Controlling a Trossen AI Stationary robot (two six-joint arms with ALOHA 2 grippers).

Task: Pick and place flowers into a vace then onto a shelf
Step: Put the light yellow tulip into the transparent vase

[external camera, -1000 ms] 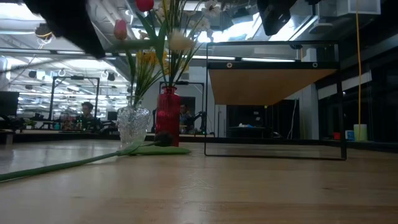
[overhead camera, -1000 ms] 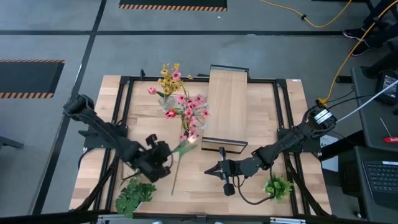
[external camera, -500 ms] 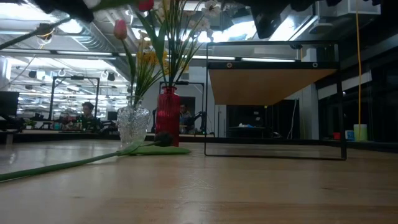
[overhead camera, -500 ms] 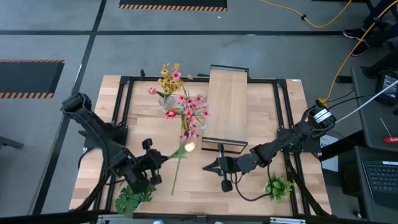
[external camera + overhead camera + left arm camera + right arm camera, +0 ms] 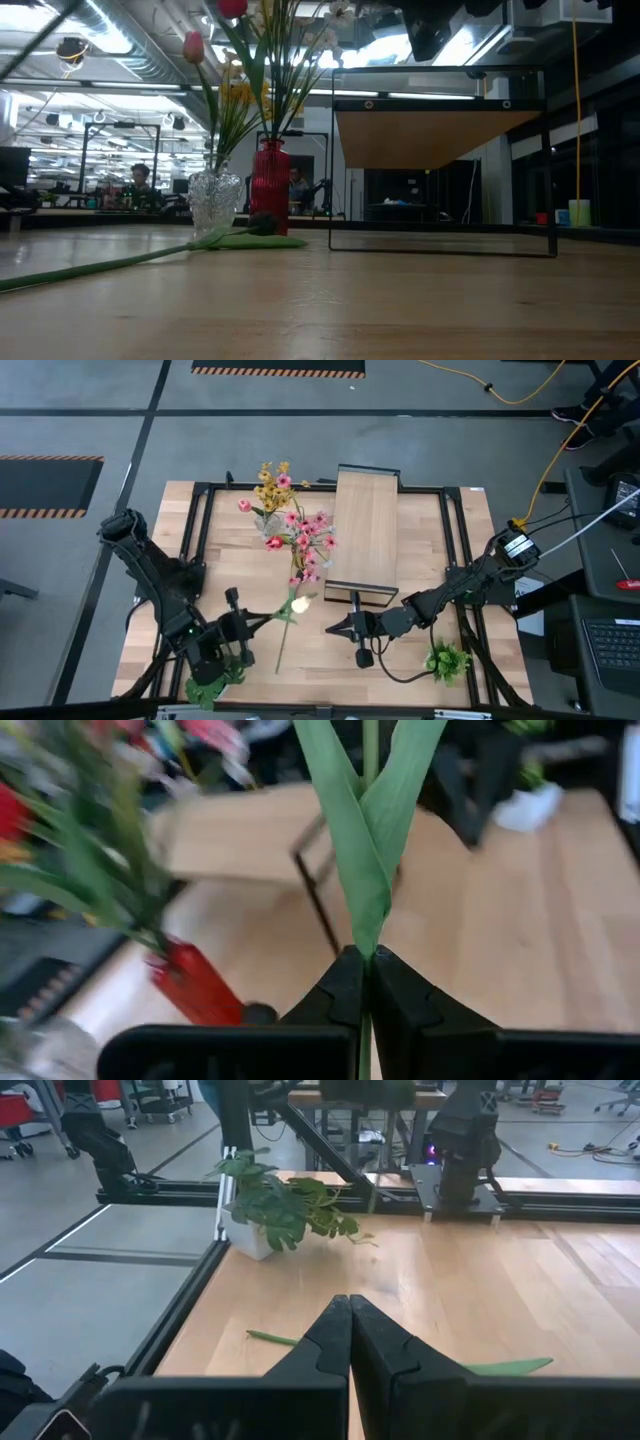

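Left gripper (image 5: 364, 982): clenched on 1 flower stem (image 5: 371, 815), lifted near the front-left corner
Right gripper (image 5: 349, 1330): clenched, empty, in front of the shelf (image 5: 365, 530)
Vase (image 5: 214, 201): on table, left of shelf, holding flowers (image 5: 298, 530)

Grey concrete floor (image 5: 110, 400) runs all round the wooden tabletop (image 5: 420, 670), crossed by dark lines and two black mats edged in orange hazard stripes (image 5: 48, 458). A yellow cable (image 5: 515, 398) snakes across it. Looking across the room, rows of bright ceiling lights (image 5: 120, 88) hang over distant workbenches, where a person (image 5: 140, 178) sits. A keyboard (image 5: 612, 645) lies on a side desk.
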